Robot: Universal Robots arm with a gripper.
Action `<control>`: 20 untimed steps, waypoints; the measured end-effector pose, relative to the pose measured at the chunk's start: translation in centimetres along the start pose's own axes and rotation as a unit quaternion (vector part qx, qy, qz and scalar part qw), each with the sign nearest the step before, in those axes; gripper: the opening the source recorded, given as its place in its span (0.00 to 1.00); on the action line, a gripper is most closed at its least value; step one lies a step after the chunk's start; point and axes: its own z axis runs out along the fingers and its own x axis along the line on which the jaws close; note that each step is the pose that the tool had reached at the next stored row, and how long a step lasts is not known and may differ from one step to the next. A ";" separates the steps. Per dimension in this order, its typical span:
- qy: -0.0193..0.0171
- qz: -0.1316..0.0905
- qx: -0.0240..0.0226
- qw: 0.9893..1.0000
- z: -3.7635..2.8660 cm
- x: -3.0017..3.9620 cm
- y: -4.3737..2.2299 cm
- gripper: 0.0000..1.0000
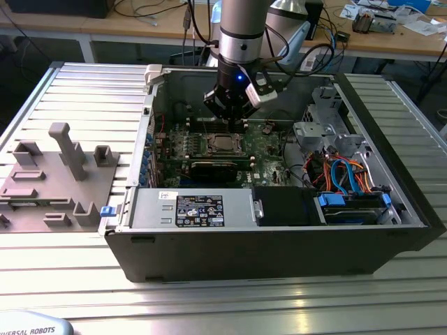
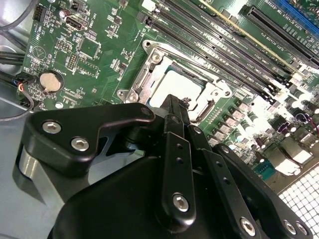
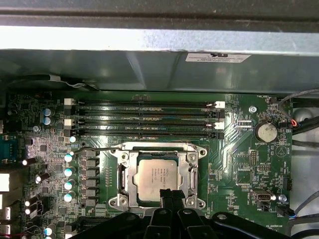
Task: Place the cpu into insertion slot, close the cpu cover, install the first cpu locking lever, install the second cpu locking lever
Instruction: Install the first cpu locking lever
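Hand (image 3: pixel 171 195) over covered cpu (image 3: pixel 158 178) (fingertips pressed together, empty).

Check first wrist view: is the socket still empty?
No. The cpu sits in the insertion slot, its silver-grey top showing through the cpu cover window.

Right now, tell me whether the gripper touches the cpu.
Cannot tell. In the first wrist view the gripper overlaps the edge of the cpu, which hides any contact or gap.

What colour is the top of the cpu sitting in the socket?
Silver-grey metal; the cpu shows best in the first wrist view.
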 end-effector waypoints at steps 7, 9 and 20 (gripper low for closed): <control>0.000 -0.005 0.000 1.000 0.00 0.00 0.00 0.11; 0.000 -0.006 0.000 1.000 0.00 0.00 0.00 0.11; 0.000 -0.017 0.000 1.000 0.00 0.00 0.00 0.11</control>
